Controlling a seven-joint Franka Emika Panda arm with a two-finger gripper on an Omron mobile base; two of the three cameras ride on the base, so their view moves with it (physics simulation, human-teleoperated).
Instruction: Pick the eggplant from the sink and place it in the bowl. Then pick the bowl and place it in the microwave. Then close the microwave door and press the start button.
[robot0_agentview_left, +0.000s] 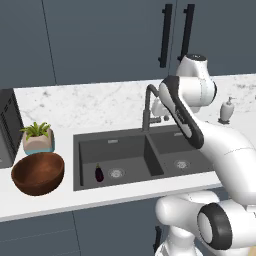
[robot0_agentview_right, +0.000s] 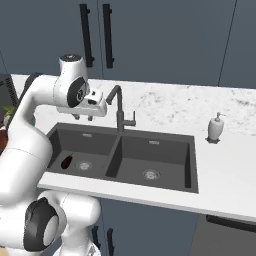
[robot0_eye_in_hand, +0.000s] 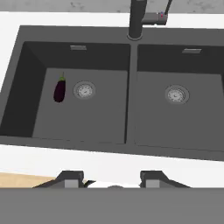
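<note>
The eggplant (robot0_eye_in_hand: 59, 89) lies on the floor of the left basin of the sink (robot0_eye_in_hand: 127, 144), just at nine o'clock of that basin's drain (robot0_eye_in_hand: 84, 90). Seen along the hand, it sits toward eleven o'clock from the pincer (robot0_eye_in_hand: 112, 179), well apart and far below it. Its long axis runs roughly twelve to six, stem toward twelve. The pincer hangs high above the sink's near rim, jaws partly apart, holding and touching nothing. The bowl (robot0_agentview_left: 38, 173) waits on the surface at nine o'clock of the sink, beside a potted plant (robot0_agentview_left: 37, 137).
</note>
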